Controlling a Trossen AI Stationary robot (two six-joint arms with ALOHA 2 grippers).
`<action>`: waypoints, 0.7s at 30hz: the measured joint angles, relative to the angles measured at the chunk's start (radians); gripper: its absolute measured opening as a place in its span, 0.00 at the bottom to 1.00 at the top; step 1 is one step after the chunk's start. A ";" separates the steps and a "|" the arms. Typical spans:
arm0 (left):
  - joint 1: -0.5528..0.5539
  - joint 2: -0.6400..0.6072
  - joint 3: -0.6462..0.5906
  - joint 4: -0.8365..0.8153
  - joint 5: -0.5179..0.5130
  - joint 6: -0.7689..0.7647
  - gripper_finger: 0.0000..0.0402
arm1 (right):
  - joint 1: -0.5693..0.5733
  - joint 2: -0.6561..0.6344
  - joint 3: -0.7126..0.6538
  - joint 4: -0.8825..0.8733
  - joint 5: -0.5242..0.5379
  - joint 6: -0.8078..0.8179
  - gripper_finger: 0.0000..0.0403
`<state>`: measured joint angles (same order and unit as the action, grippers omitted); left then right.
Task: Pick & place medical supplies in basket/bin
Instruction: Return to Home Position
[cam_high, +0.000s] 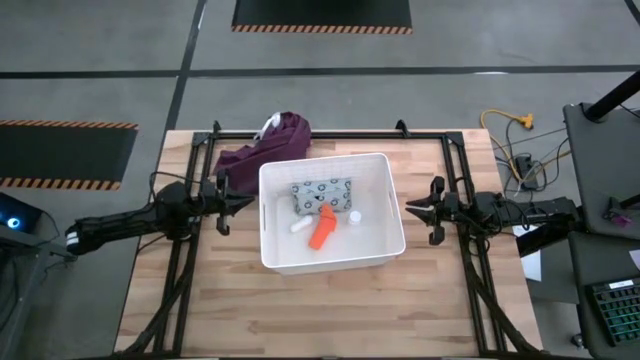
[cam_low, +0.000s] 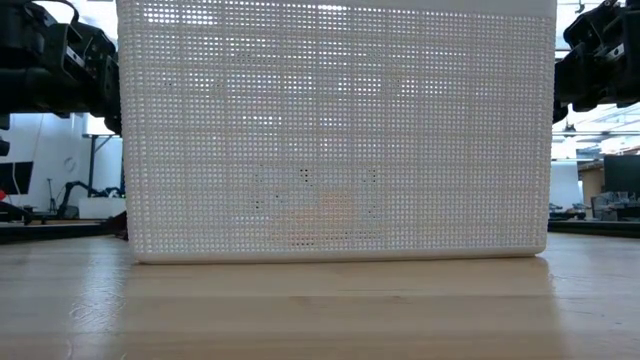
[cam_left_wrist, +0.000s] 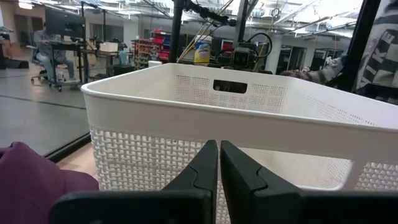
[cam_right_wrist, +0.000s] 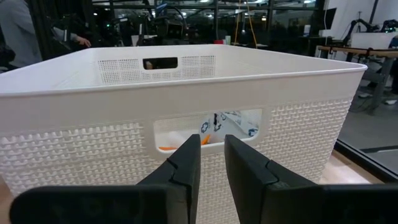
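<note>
The white basket (cam_high: 330, 160) stands mid-table and fills the low view (cam_low: 335, 130). Inside it lie the grey-green dotted packet (cam_high: 322, 192), the tiny white bottle (cam_high: 354, 215), the white oblong piece (cam_high: 300, 225) and the orange tube (cam_high: 323, 230). My left gripper (cam_high: 248, 201) hovers just outside the basket's left wall, shut and empty (cam_left_wrist: 219, 149). My right gripper (cam_high: 410, 208) hovers outside the right wall, its fingers a narrow gap apart and empty (cam_right_wrist: 212, 143). It faces the handle slot (cam_right_wrist: 208, 130), through which the packet (cam_right_wrist: 236, 123) shows.
A purple cloth (cam_high: 265, 145) lies bunched against the basket's far-left corner and shows beside my left gripper (cam_left_wrist: 37, 180). Black frame rails run along the table's left, right and far sides. Bare wood lies on the near side of the basket (cam_high: 330, 310). People sit in the room beyond.
</note>
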<state>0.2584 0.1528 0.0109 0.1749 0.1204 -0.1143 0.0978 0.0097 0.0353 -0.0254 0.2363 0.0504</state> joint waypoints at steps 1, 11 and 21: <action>0.000 0.000 0.000 0.000 0.000 0.000 0.00 | 0.000 0.000 0.000 0.000 0.000 0.000 0.16; 0.000 0.000 0.000 0.000 0.000 0.000 0.00 | 0.000 0.000 0.000 0.000 0.000 -0.001 0.19; 0.000 0.000 0.000 0.000 0.000 0.000 0.00 | 0.000 0.000 0.000 0.000 0.000 -0.001 0.18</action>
<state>0.2584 0.1528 0.0109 0.1749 0.1203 -0.1146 0.0975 0.0097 0.0353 -0.0254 0.2363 0.0493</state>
